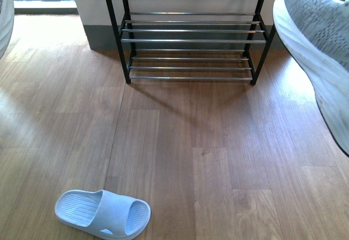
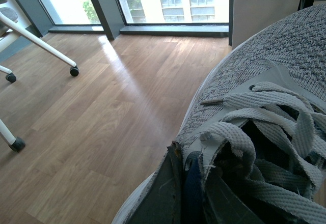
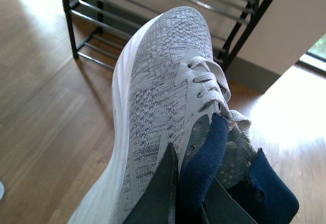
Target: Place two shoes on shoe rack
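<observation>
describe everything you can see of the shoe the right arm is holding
The shoe is a grey knit sneaker with a thick white sole, flat grey laces and dark navy lining. It is held in the air above the wooden floor, toe pointing toward the shoe rack. The right gripper pinches its navy-lined collar; nothing else visibly touches it.

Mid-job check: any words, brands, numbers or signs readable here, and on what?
None readable. The grey knit sneaker in the right wrist view, its mate in the left wrist view, the black metal shoe rack and the pale blue rubber slide show no lettering.
</observation>
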Controlling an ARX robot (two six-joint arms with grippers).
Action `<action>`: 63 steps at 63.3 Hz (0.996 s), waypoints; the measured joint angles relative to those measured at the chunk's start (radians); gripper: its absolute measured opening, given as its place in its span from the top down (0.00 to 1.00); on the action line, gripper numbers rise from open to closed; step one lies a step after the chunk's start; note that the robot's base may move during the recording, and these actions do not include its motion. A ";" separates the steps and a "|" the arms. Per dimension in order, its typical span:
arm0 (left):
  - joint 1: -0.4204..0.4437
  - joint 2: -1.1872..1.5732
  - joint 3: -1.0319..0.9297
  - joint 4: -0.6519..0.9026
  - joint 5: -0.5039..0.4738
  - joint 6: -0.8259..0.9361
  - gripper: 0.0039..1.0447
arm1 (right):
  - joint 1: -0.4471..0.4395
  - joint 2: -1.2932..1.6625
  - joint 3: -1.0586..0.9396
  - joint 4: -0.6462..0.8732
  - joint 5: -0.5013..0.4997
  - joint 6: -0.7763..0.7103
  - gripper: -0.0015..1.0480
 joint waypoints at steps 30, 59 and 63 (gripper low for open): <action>0.000 0.000 0.000 0.000 0.000 0.000 0.99 | 0.140 -0.850 -0.110 -0.540 0.145 0.127 0.99; 0.001 0.000 0.000 0.000 -0.010 0.000 0.99 | 0.144 -0.852 -0.111 -0.540 0.137 0.132 0.99; 0.001 0.000 0.000 0.000 -0.007 0.000 0.99 | 0.144 -0.852 -0.111 -0.540 0.141 0.132 0.99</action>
